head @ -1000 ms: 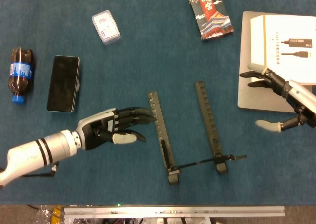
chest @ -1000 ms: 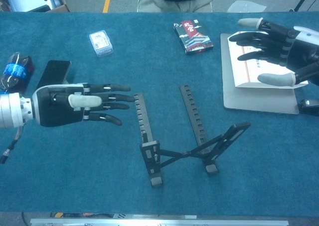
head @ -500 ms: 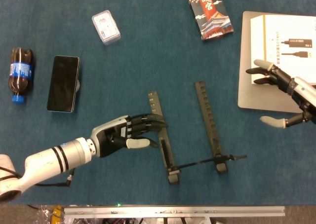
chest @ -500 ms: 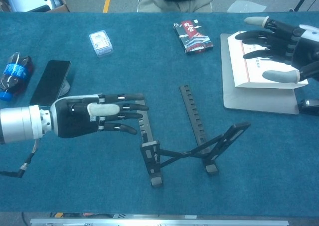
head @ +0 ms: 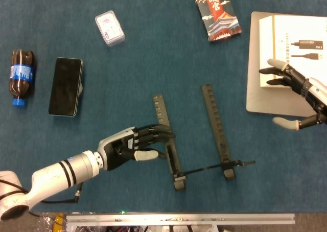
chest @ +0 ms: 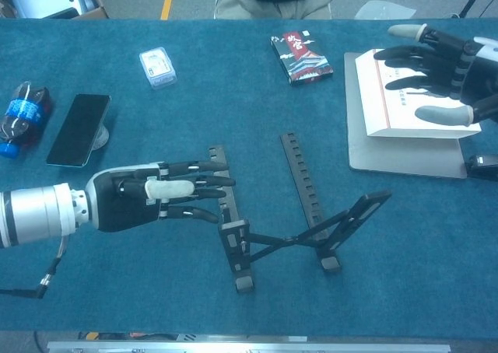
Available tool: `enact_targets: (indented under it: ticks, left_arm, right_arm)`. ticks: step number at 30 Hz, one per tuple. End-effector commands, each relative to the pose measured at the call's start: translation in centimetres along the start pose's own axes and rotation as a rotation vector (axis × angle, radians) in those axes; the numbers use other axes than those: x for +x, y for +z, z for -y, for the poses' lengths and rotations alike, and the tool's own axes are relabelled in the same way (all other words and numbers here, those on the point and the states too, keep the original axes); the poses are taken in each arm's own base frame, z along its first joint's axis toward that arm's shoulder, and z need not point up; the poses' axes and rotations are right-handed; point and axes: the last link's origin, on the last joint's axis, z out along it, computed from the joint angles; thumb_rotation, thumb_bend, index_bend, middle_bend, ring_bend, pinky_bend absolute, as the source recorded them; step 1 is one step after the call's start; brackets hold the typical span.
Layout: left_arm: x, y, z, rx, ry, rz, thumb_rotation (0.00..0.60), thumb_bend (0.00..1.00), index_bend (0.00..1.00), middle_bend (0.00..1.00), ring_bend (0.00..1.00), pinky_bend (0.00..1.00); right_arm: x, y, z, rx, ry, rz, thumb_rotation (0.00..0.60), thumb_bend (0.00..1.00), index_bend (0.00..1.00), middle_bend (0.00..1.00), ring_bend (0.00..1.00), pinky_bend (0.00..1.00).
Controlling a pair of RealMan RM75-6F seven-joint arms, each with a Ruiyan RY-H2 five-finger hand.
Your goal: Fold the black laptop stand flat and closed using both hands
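From the head view, the black laptop stand (head: 196,135) lies on the blue desk (head: 127,68) near its front edge, unfolded: two notched bars run away from the robot, spread apart, joined near their front ends by a thin cross rod. The left hand (head: 135,144) reaches in from the lower left with its fingers (head: 156,133) stretched over the left bar; it does not grip the bar, but whether it touches it cannot be told. The right hand (head: 296,101) hangs at the right edge over a white box (head: 294,48) lying on a grey laptop (head: 253,96), fingers spread and holding nothing, well apart from the stand. On the left of the desk lie a cola bottle (head: 20,76) on its side and a black phone (head: 65,86) just beside it. Further back are a small clear case (head: 109,29) and a card box (head: 217,16) with a red and dark print.

From the chest view, the stand (chest: 288,213) shows its cross struts raised off the desk at the right side, so it is not flat. The left hand (chest: 156,196) has its fingers extended side by side across the near bar, thumb on top. The right hand (chest: 440,54) hovers open over the white box (chest: 389,104), fingers apart.
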Motion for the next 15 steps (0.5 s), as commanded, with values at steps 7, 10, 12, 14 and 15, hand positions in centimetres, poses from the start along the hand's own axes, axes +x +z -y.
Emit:
enact_targets:
  ticks: [7, 10, 12, 14, 15]
  left_arm:
    - [-0.46, 0.63, -0.04, 0.006, -0.017, 0.011, 0.577, 0.20, 0.17, 0.17, 0.07, 0.28]
    - [-0.63, 0.75, -0.12, 0.007, -0.019, 0.014, 0.577, 0.20, 0.17, 0.17, 0.07, 0.28]
    - [-0.72, 0.86, -0.10, 0.011, -0.023, 0.013, 0.579, 0.20, 0.17, 0.17, 0.07, 0.28]
    - [-0.71, 0.98, -0.11, 0.015, -0.024, 0.009, 0.582, 0.20, 0.17, 0.17, 0.07, 0.28]
    - [-0.75, 1.04, -0.11, 0.016, -0.026, 0.008, 0.583, 0.20, 0.17, 0.17, 0.07, 0.28]
  right_arm:
    - [0.16, -0.12, 0.07, 0.007, -0.003, -0.005, 0.600, 0.18, 0.00, 0.13, 0.05, 0.15]
    - [0.23, -0.18, 0.06, 0.006, -0.002, -0.008, 0.600, 0.18, 0.00, 0.13, 0.05, 0.15]
    - [0.26, -0.23, 0.04, 0.007, -0.002, -0.009, 0.600, 0.18, 0.00, 0.13, 0.05, 0.15]
    - [0.27, -0.26, 0.01, 0.008, 0.000, -0.010, 0.600, 0.18, 0.00, 0.13, 0.05, 0.15]
    - [0.29, -0.28, -0.01, 0.008, 0.000, -0.010, 0.600, 0.18, 0.00, 0.13, 0.05, 0.15]
